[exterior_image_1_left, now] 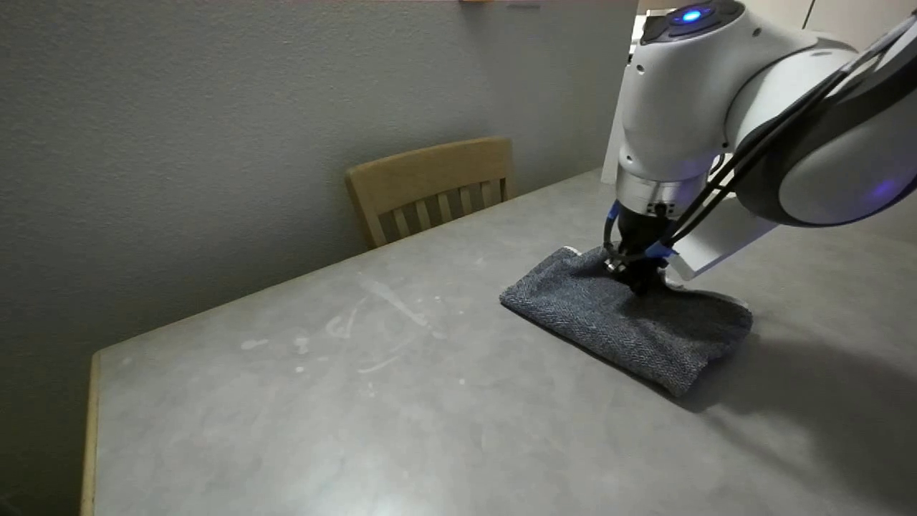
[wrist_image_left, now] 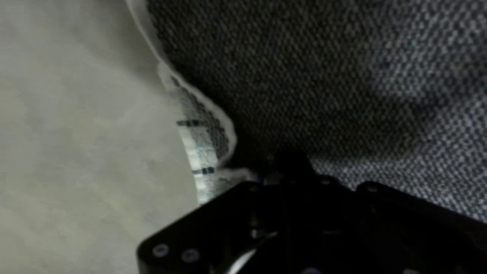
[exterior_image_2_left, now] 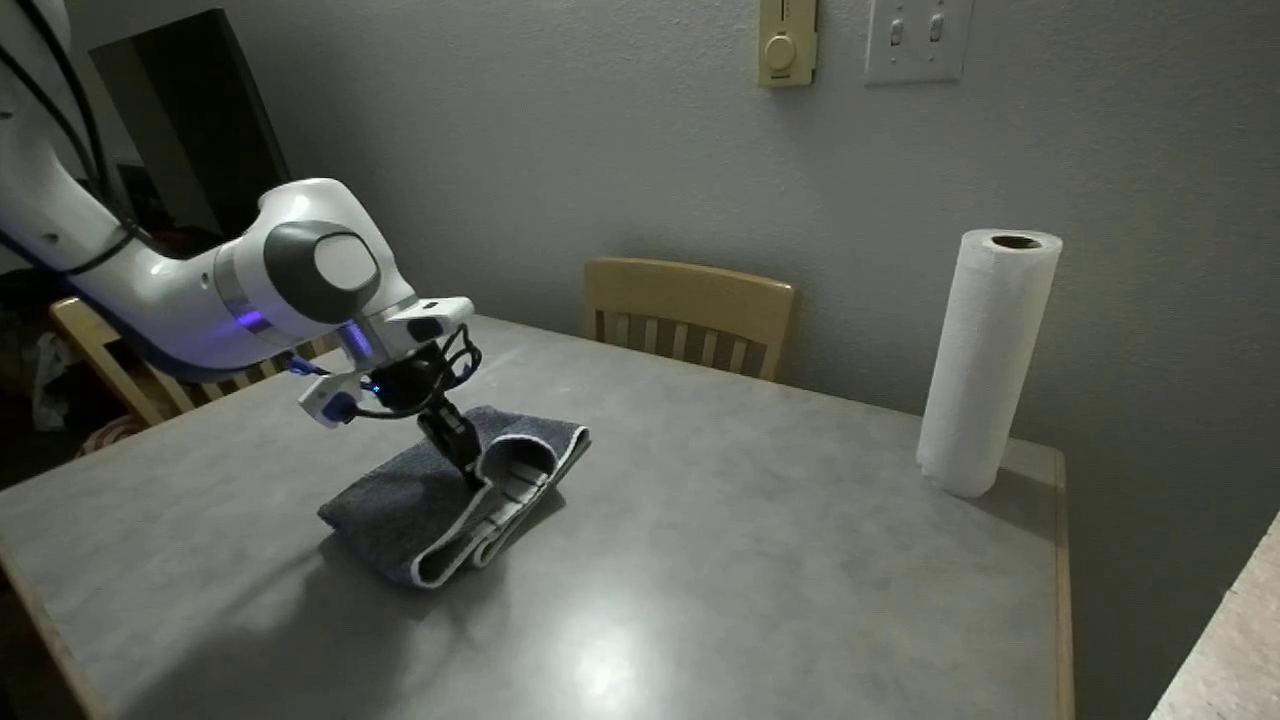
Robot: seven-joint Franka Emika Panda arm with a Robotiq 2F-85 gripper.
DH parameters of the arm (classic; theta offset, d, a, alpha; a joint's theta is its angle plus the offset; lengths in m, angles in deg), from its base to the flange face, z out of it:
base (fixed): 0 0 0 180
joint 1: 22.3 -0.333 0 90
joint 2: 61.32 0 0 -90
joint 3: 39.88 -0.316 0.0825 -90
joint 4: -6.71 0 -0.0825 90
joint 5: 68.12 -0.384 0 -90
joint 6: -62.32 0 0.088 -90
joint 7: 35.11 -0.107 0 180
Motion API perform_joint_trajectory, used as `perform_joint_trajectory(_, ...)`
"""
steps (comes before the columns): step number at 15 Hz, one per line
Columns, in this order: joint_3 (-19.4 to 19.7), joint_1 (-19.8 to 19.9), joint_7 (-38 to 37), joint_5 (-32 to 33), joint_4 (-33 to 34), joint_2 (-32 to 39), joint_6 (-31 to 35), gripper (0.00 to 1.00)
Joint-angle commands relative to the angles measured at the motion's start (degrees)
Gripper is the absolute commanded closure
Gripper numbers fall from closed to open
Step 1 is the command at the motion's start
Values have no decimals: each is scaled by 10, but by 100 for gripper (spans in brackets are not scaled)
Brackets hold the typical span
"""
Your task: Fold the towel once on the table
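Where the towel (exterior_image_2_left: 400,510) lies: on the table (exterior_image_2_left: 760,560), folded over, directly under the gripper (exterior_image_2_left: 476,482).
Gripper: angled down, tips in the cloth; its fingers (exterior_image_2_left: 450,435) are together, nipped on the towel by the look of the gathered cloth, though the tips are dark in the wrist view.
Towel against gripper: beneath and around the tips, which touch it just beside its pale hem (wrist_image_left: 227,127), about midway along that long side; in the wrist view the hem bends in toward them.
Long axis: in an exterior view the towel (exterior_image_1_left: 594,308) runs upper left to lower right; in an exterior view the towel (exterior_image_2_left: 400,510) runs lower left to upper right.
Ends: one short end faces the wall (exterior_image_2_left: 1150,280) and chair (exterior_image_2_left: 690,290), the other points away; the hem side is turned toward the roll (exterior_image_2_left: 985,370).
Folds: plain dark grey face up; the hem lifts in a loop (exterior_image_2_left: 518,440) just beside the fingers; pale cloth with dark stripes (wrist_image_left: 205,170) shows from under it.
Roll: white paper, on end near a table corner, well apart from the towel, its core (exterior_image_2_left: 1015,242) open at the top.
Chair: tan wood, slatted back rising past the table edge in both exterior views.
Wall: grey, with a switch plate (exterior_image_2_left: 918,40) and, just beside it, a yellowish dial box (exterior_image_2_left: 787,40).
Arm (exterior_image_1_left: 666,107): white, reaching over the towel, a blue light (exterior_image_1_left: 691,15) lit on top, black cables (exterior_image_1_left: 756,147) along it.
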Motion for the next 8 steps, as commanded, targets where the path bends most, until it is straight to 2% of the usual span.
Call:
perform_joint_trajectory(1,65,-73,-100,77,-7,-30,-101,100)
perform_joint_trajectory(3,61,-82,-175,134,6,-33,-170,100)
perform_joint_trajectory(5,34,-75,-234,172,22,-30,-251,100)
perform_joint_trajectory(7,-5,-52,-253,173,31,-25,-297,100)
perform_joint_trajectory(8,-26,-38,-250,161,30,-26,-293,100)
